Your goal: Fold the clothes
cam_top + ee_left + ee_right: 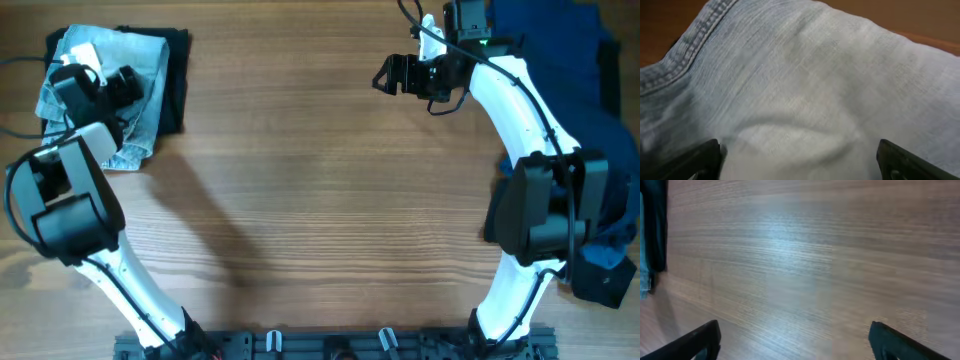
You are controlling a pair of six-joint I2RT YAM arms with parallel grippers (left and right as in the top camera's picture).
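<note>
overhead: pale denim shorts (150, 70) bunched in the far left corner of the table (320, 200), lying on a black garment (176, 85). left gripper (132, 85) sits right over them. right gripper (385, 75) is over bare wood, navy garments (560, 50) piled along the right edge.

left wrist: fingers (695, 160) spread wide, just above the denim, nothing pinched. stitched seam runs across the upper left.

right wrist: fingers (690, 342) wide apart too, holding nothing, only wood below. black cloth and a sliver of blue at the left edge.
</note>
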